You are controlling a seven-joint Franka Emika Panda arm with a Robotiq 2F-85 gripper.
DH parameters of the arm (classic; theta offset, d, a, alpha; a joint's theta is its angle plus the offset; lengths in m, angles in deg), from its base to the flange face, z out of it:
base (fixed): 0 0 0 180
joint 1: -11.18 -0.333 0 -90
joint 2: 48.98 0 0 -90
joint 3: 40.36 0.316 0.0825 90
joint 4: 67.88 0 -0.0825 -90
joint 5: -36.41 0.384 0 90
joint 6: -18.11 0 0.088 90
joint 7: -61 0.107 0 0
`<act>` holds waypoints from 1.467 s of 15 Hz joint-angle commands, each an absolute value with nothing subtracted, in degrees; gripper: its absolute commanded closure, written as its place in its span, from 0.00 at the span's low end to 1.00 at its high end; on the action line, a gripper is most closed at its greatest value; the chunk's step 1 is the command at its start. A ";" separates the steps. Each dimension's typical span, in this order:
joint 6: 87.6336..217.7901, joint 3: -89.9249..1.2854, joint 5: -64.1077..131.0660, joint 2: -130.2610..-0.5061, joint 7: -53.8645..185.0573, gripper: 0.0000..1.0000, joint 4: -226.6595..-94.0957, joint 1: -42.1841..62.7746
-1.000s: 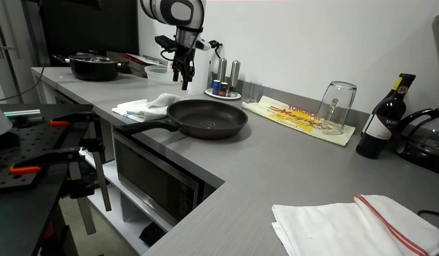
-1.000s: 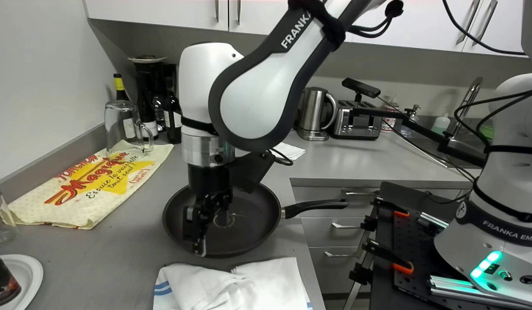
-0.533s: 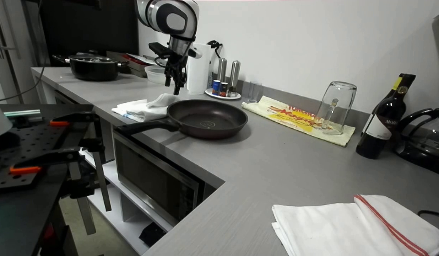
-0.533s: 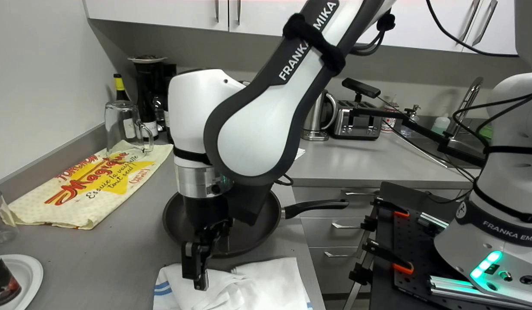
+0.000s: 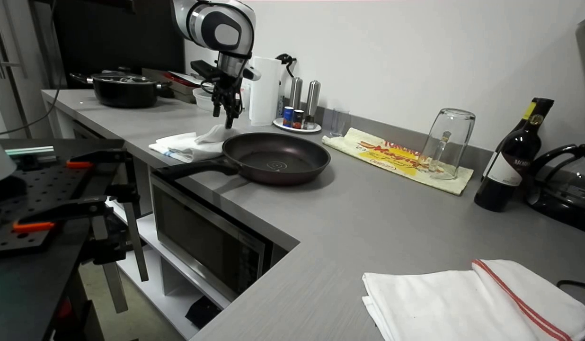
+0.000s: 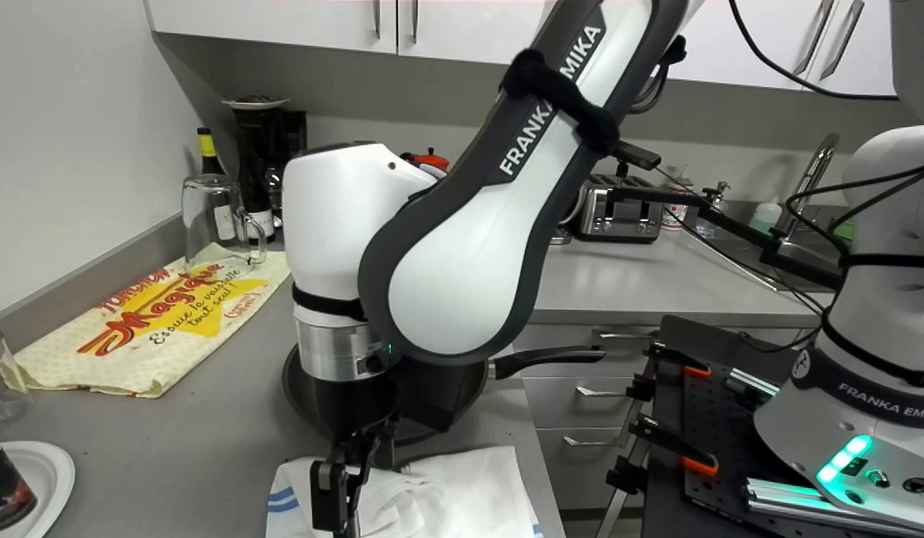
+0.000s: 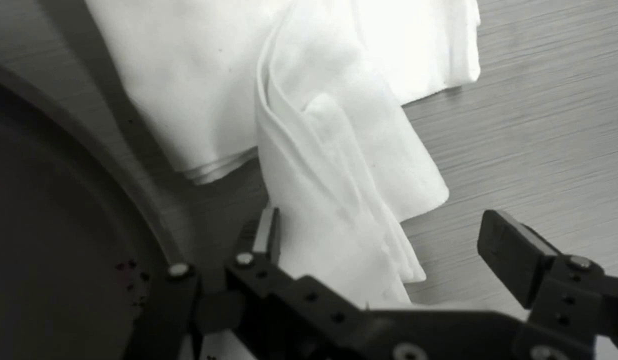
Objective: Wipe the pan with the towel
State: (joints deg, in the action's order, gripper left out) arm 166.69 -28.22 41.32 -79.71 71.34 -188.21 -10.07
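A crumpled white cloth towel with blue stripes [image 7: 329,150] was seen lying on the grey countertop [image 5: 368,227], just beside the round dark frying pan [image 5: 276,161]. The black two-fingered gripper [image 7: 381,225] was held above it, fingers [image 7: 514,260] spread wide, a raised fold between them in the wrist view — nothing gripped. Whether a fingertip was touching the cloth could not be told.

The towel was judged light, soft and limp, not fragile, not slippery. The bunched fold was rated the best hold: several layers should be pinched together, low down, since a single layer might be peeled away alone.

The pan's rim was marked as the main obstacle — one finger would have to be lowered between rim and cloth. The black handle [image 6: 548,360] was seen jutting past the counter's edge, so the pan could be turned by a knock. Judged out of the way: a yellow printed cloth [image 5: 373,154] under an upturned clear glass mug [image 5: 447,142], a white round plate [image 6: 54,478] bearing a small dark canister [image 6: 7,486], a folded white towel with red stripes [image 5: 444,303].
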 commanded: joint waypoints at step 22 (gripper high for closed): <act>171.15 -29.88 37.72 -82.46 71.11 0.98 -187.79 -9.04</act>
State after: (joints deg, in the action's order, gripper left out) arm 172.77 -30.99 36.68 -83.95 71.34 -187.89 -10.19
